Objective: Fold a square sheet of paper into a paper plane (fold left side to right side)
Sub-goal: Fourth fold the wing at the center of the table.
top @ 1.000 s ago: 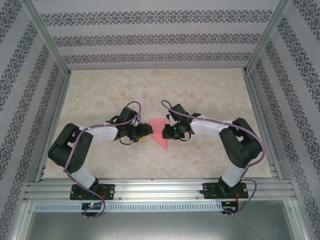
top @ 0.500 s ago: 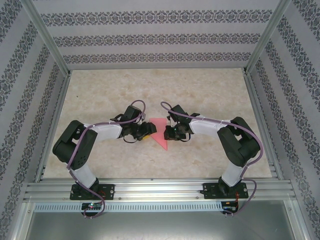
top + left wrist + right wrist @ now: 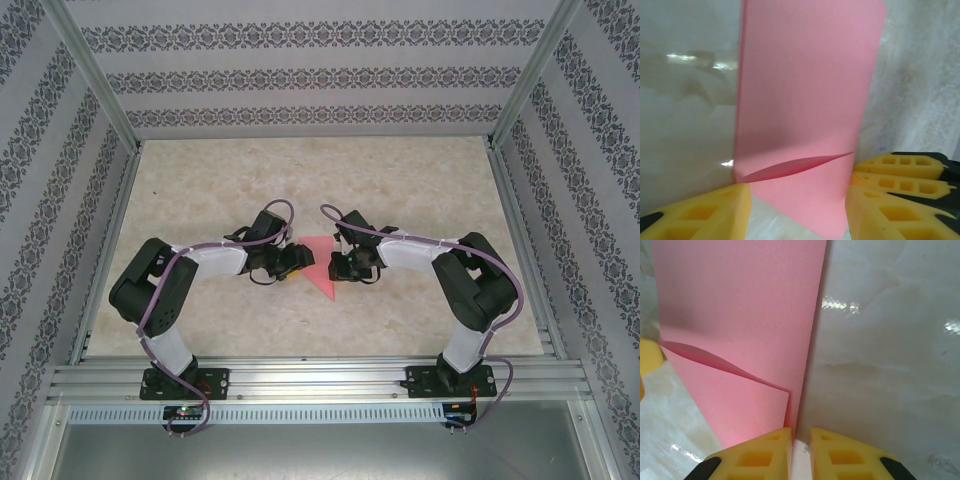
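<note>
While the left end effector is apart, the right end effector is almost together. Paper lies between them.

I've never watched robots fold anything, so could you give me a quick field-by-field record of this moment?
Paper: pink paper sheet, partly folded, pointed near end, lying between both arms
Loose layer: one flap bows up slightly
Left fingers: apart, either side of the paper's narrow end
Right fingers: almost together at the long edge; pinch unclear
Surface: marbled table

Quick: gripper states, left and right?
Left gripper: open, straddling the salmon-pink folded paper sheet.
Right gripper: nearly shut at that sheet's edge.
</note>
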Robot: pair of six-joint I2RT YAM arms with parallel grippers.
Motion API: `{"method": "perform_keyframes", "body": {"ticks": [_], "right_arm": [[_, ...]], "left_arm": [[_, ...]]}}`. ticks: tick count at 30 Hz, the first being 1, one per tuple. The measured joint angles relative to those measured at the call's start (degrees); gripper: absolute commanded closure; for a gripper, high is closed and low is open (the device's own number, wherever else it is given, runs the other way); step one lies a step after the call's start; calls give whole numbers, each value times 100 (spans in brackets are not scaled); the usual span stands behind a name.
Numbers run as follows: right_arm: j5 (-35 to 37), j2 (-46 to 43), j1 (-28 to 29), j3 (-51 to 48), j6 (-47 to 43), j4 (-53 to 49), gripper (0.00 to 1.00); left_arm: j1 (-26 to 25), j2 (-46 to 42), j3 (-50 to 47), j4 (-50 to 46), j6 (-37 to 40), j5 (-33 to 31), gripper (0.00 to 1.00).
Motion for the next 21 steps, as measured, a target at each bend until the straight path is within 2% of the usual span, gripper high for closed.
{"method": "perform_keyframes", "body": {"ticks": [5, 21], "right_arm": [[2, 4, 0, 4, 0, -9, 82], [-138, -15, -50, 0, 7, 109, 80]], "left_arm": [[0, -173, 50, -264, 57, -188, 45], [0, -109, 118, -269, 61, -201, 46]]}}
